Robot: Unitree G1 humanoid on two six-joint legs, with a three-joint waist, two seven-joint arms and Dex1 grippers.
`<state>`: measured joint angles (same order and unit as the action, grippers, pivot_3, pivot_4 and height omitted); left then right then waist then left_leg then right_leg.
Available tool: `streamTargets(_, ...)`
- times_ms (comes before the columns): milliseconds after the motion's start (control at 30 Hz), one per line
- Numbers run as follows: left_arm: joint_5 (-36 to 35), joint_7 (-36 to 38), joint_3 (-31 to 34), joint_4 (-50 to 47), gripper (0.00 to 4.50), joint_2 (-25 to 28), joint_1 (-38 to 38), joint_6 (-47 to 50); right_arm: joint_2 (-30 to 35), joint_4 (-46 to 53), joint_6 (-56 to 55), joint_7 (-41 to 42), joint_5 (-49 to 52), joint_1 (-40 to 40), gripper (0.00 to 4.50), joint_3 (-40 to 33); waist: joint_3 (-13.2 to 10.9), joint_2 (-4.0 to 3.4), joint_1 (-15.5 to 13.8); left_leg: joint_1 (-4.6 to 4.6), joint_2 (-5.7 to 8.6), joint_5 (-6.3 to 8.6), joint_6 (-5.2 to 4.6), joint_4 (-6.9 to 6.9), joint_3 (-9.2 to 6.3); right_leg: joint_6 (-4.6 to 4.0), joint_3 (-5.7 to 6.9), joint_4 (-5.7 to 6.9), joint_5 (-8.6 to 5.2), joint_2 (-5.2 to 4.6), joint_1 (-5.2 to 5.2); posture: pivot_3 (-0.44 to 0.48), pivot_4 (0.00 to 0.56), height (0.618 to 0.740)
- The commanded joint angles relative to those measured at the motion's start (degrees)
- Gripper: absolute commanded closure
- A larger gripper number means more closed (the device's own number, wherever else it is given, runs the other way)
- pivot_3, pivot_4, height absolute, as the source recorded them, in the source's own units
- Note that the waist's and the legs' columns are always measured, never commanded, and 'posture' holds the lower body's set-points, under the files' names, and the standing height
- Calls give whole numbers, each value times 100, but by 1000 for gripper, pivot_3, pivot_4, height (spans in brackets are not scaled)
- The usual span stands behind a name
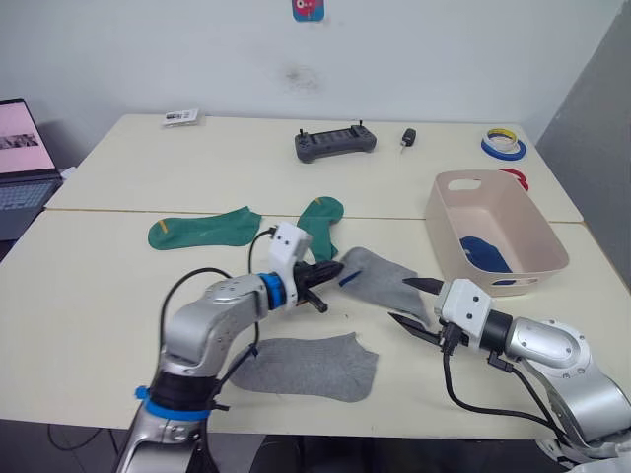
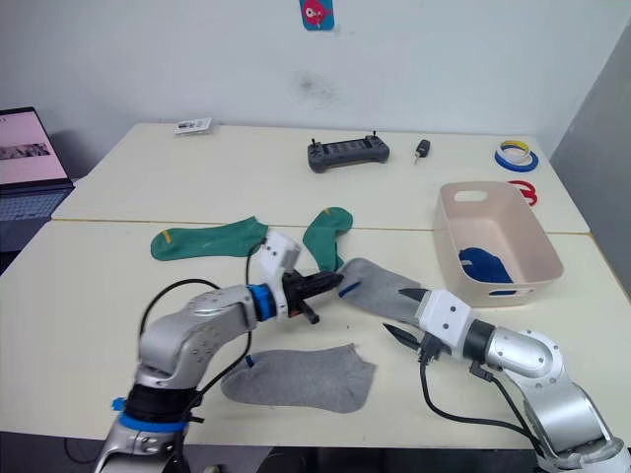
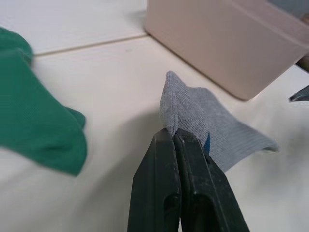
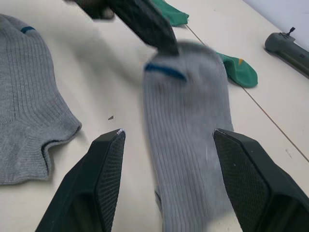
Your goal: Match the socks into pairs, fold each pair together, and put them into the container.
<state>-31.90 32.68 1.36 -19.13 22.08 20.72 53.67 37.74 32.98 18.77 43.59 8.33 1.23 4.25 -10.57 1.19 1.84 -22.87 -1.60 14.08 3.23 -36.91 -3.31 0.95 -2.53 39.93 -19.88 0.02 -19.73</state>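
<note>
Pinching grey sock (image 1: 380, 277), left claw (image 1: 333, 269)

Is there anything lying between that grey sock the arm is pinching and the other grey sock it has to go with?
Nothing visible. The left gripper pinches one grey sock; only bare table separates it from the flat grey sock.

This looks like a robotics lab or test room. Two plain cream benches (image 1: 118, 296) stand pushed together against a bare white wall. At the far left edge sits an open laptop (image 1: 22, 158). Top centre lies a dark handheld controller (image 1: 335, 143), and tape rolls (image 1: 504, 145) rest at the upper right.
</note>
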Motion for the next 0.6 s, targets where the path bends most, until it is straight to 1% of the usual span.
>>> streamTargets(33, -694, 57, 795, -619, 4480, 398, -400, 604, 46, 208, 16, 32, 186, 29, 1380, -168, 0, 0, -1, 2, -2, 0, 0, 1, -1, 0, -1, 0, 0, 1, 0, 0, 150, 740)
streamTargets(100, -873, 49, 1102, -643, 4480, 597, -592, 756, 65, 193, 34, 75, 203, 30, 1380, -160, 0, 0, -16, 0, -1, 2, -3, 1, -8, -1, 4, -1, 0, 0, 0, 0, 150, 740)
streamTargets(167, -898, 55, 1363, -498, 4480, 817, -765, 791, 90, 142, 11, 120, 195, 62, 1380, -122, 0, 0, -29, 0, 3, 7, -12, -2, -9, 0, 5, -1, 0, -1, 3, 0, 150, 740)
streamTargets(267, -1022, -75, 1697, -233, 4480, 904, -851, 910, 84, 13, -18, 178, 136, 217, 1380, -10, 0, 1, -30, 0, 6, 9, -15, -3, -8, 0, 4, -2, 0, -5, 3, 0, 150, 740)
streamTargets(367, -1273, -195, 1775, -297, 4480, 786, -745, 1077, 58, -114, -86, 215, 49, 380, 1380, 140, 0, 1, -29, 0, 5, 10, -17, -3, -9, 0, 5, -2, 0, -6, 3, 0, 150, 740)
streamTargets(433, -1651, -370, 1841, -428, 4480, 616, -564, 1378, 38, -159, -103, 207, -4, 462, 1380, 252, -1, 2, -36, -2, 5, 10, -16, -2, -11, 0, 7, -4, 0, -6, 3, 0, 150, 740)
streamTargets(533, -2312, -882, 2140, -457, 4480, 251, -217, 1860, 29, -162, -78, 202, -37, 512, 1380, 321, -2, 4, -35, -6, 6, 9, -15, -4, -13, 0, 9, -4, 0, -8, 3, 0, 150, 740)
streamTargets(600, -2881, -1326, 2375, -432, 4480, -36, 51, 2143, 34, -155, -51, 191, -57, 543, 1380, 352, -2, 4, -32, -5, 5, 9, -15, -4, -12, 0, 9, -3, 0, -8, 3, 0, 150, 740)
